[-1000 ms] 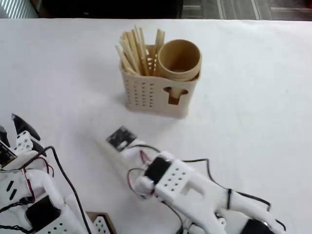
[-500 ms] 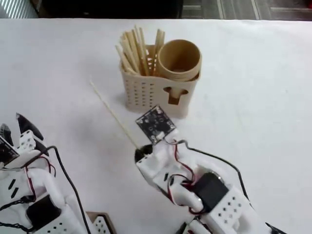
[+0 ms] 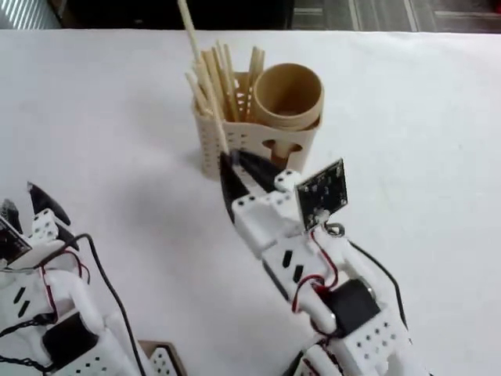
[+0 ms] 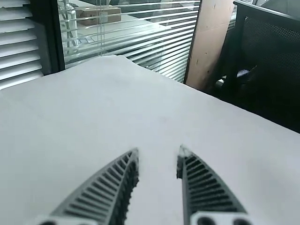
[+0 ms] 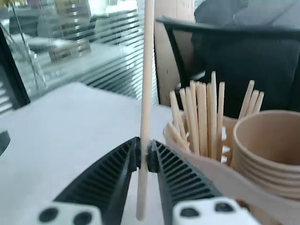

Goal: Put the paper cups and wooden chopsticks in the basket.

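A cream perforated basket (image 3: 243,153) stands at the middle back of the table, holding several wooden chopsticks (image 3: 219,78) and a stack of brown paper cups (image 3: 288,95). My right gripper (image 3: 232,168) is shut on one more wooden chopstick (image 3: 200,59), held upright just in front of the basket's left half; the stick (image 5: 146,93) rises between the black fingers, with the basket (image 5: 220,173) and cups (image 5: 269,150) close behind. My left gripper (image 3: 27,205) sits at the table's near left edge, open (image 4: 157,161) over bare tabletop.
The white table (image 3: 407,141) has free room to the left and right of the basket. A small brown object (image 3: 160,356) lies at the near edge by the left arm. Blinds and a dark chair back (image 4: 262,56) stand beyond the table.
The right arm has lifted the chopstick from lying slanted on the table to upright and carried it toward the basket. The left arm has barely moved.
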### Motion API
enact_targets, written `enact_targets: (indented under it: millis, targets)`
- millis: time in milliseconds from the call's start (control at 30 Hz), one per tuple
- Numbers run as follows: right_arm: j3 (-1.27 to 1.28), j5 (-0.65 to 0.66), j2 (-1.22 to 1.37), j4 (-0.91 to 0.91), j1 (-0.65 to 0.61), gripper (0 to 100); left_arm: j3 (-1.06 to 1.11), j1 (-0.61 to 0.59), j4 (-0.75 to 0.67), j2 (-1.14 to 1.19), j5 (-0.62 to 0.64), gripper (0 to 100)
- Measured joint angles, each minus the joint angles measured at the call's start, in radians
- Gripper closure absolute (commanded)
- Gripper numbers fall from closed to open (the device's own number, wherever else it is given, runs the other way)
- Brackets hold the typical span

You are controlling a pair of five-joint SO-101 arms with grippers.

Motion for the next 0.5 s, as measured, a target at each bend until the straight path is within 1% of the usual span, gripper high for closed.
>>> enact_targets:
  millis: [133, 300, 400, 500]
  targets:
    - [0.029, 0.0, 0.137, -0.356, 0.034, 98.1, 0.006, 0.002, 0.0, 0.0, 0.0, 85]
    - [0.017, 0.0, 0.416, -0.741, 0.086, 98.1, 0.009, 0.008, 0.0, 0.0, 0.0, 85]
    - [-0.029, 0.0, 0.608, -0.893, 0.114, 98.1, 0.009, 0.008, 0.0, 0.0, 0.0, 85]
    - [-0.069, 0.0, 0.786, -0.967, 0.133, 97.9, 0.009, 0.008, 0.0, 0.0, 0.0, 85]
